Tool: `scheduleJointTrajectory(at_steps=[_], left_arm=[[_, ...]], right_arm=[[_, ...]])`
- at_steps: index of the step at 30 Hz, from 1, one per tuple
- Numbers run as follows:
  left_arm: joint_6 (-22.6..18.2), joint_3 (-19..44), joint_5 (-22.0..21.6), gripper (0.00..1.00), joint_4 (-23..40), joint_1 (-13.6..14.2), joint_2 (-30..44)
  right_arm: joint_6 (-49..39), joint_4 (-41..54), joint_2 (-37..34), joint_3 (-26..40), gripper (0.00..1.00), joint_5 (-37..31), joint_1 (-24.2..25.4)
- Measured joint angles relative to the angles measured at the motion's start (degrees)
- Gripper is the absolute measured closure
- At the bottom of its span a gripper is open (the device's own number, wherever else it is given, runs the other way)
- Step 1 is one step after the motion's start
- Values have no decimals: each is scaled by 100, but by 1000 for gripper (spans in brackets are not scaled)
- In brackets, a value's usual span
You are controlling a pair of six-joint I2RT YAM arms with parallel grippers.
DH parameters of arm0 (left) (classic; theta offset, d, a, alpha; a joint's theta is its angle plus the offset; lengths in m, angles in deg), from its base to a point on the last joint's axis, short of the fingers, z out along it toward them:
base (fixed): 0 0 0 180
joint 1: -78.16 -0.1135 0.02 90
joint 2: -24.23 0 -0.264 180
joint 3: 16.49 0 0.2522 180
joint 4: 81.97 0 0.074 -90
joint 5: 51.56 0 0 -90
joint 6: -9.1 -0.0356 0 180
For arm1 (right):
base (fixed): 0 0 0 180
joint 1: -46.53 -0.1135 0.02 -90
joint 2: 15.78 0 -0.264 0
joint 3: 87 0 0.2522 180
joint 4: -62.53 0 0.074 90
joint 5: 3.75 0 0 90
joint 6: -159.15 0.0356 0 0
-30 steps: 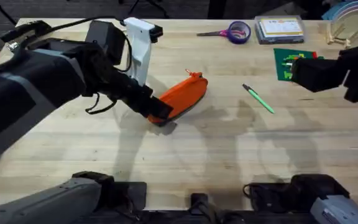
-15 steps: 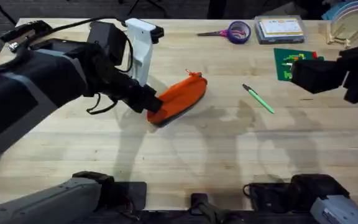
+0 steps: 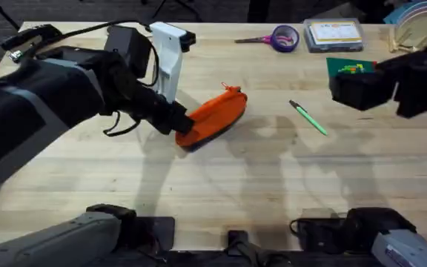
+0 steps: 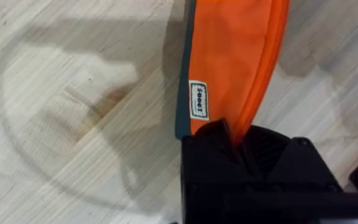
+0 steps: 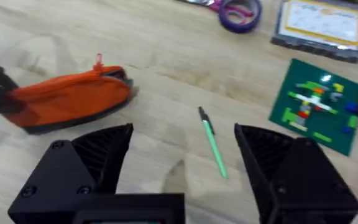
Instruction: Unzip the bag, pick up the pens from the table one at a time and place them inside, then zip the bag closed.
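- A small white label (image 4: 198, 99) sits on the elongated orange fabric pouch (image 3: 212, 117); its print is too small to read.
- The right gripper (image 5: 182, 155) has slid leftward since a second ago; the pouch has barely shifted.
- The left gripper (image 3: 184, 127) reaches across the light wooden table (image 3: 273, 185), fingers clamped on the pouch's near end.
- The right gripper hovers with fingers wide apart above the slim green pen (image 3: 308, 117), which lies right of the pouch.

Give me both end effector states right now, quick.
Left end effector: closed, clamping one end of the orange pencil pouch.
Right end effector: open, holding nothing, above the table near the green pen.
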Motion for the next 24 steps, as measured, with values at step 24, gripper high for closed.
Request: scheduleJointTrajectory(at_steps=[24], left_arm=[[0,0,0,958,2,0,-2]], right_arm=[[247,225,-2038,1373,4,719,-962]])
